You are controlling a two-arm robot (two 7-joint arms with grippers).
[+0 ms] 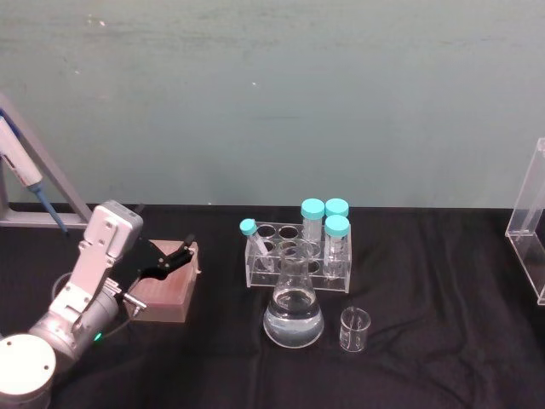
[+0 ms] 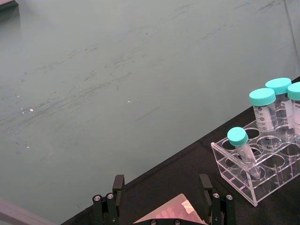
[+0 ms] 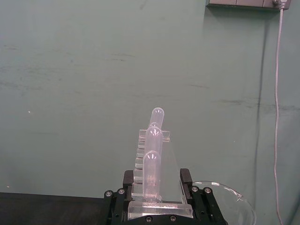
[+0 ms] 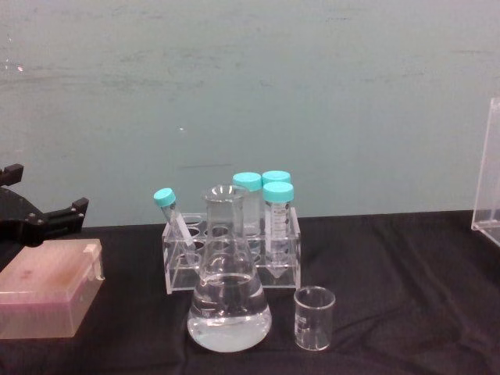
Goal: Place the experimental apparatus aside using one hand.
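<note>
You have a black-clothed table [image 1: 443, 341] running the full width before you, with a green wall behind it. At its far right edge stands a tall clear acrylic case [image 1: 528, 217], well apart from the rest.

On your left side lies a pinkish box [image 1: 166, 294]. Your left gripper [image 1: 183, 252] hangs just above its far end, fingers spread wide and holding nothing. From the chest view a gap shows between the gripper and the box top.

Near the middle of the table sits a clear rack [image 1: 255, 271]. It carries three upright teal-capped tubes [image 1: 336, 243] at its right end and one tilted capped tube [image 1: 255, 243] at its left end.

Just in front of the rack stands the conical flask [image 1: 294, 315], upright, with clear liquid in its lower part. The small beaker [image 1: 355, 331] stands upright just to the right of the flask, near it but not touching.

Your right gripper [image 3: 156, 176] has the narrow acrylic stand [image 3: 159, 209] between its fingers, which press against both of its sides. The stand's long tubes [image 3: 153, 154] rise round-topped from it, leaning away from the wrist. A curved glass rim [image 3: 225, 191] shows just beside that gripper; you cannot tell which vessel it belongs to.
</note>
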